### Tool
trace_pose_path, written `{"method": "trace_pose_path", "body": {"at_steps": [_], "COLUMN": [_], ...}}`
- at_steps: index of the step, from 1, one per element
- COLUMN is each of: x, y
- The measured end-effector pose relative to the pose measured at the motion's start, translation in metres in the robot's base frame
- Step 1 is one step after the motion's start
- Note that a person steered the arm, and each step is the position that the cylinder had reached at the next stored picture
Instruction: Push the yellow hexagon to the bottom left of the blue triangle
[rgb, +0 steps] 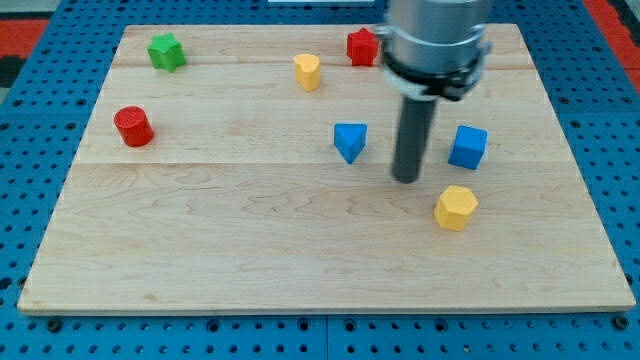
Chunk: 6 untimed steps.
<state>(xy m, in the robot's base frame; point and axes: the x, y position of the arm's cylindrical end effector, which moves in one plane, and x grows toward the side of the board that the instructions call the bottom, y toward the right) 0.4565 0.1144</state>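
The yellow hexagon (456, 207) lies on the wooden board right of centre, toward the view's bottom. The blue triangle (350, 141) lies near the board's middle, up and to the left of the hexagon. My tip (406, 180) rests on the board between them, to the right of the triangle and just up-left of the hexagon, apart from both.
A blue cube (468, 147) sits right of my tip. A red star (362, 46) and a yellow heart-shaped block (308, 71) lie near the view's top. A green star (166, 51) is top left, a red cylinder (133, 126) at the left. The board's edge (320, 310) borders blue pegboard.
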Motion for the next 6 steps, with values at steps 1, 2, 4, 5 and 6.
{"method": "trace_pose_path", "body": {"at_steps": [1, 2, 4, 5, 6], "x": [0.002, 0.012, 0.057, 0.048, 0.031], "y": [0.059, 0.104, 0.002, -0.137, -0.135]}}
